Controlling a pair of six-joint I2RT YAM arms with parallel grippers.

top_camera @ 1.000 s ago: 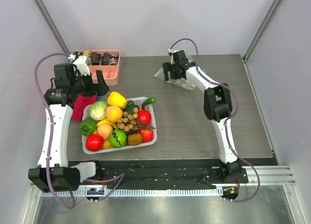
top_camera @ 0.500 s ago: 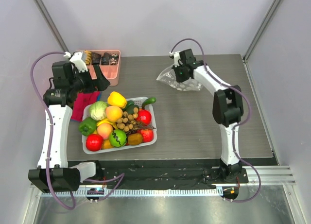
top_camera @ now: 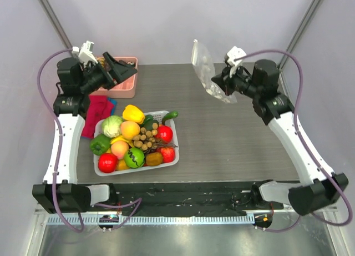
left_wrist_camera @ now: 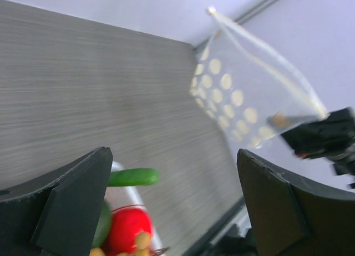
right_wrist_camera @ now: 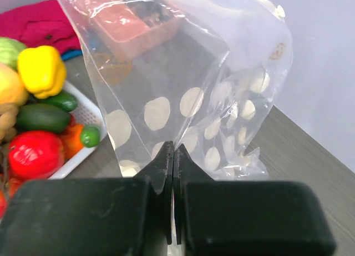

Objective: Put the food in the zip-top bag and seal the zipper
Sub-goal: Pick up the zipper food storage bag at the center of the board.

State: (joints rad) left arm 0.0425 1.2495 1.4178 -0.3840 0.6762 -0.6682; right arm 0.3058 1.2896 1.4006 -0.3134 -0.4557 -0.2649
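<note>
The food (top_camera: 133,140) lies heaped in a white slotted basket (top_camera: 173,157): yellow pepper (right_wrist_camera: 41,70), red apple (right_wrist_camera: 33,153), cabbage, peach and others. My right gripper (top_camera: 217,87) is shut on the zip-top bag (top_camera: 206,71) and holds it in the air over the back of the table. In the right wrist view the pads (right_wrist_camera: 173,151) pinch the dotted film (right_wrist_camera: 183,78). The zipper (left_wrist_camera: 272,61) shows as a thin strip along the bag's upper edge. My left gripper (top_camera: 123,71) hangs open and empty above the back left, facing the bag (left_wrist_camera: 238,106).
A pink tray (top_camera: 125,88) of small items stands at the back left, partly under my left gripper. A red cloth (top_camera: 97,115) lies left of the basket. A green vegetable (left_wrist_camera: 133,177) sticks over the basket's rim. Grey walls close in the table.
My right gripper closed on the bag and lifted it off the table, swinging up and right. My left gripper rose and turned toward the bag, still open.
</note>
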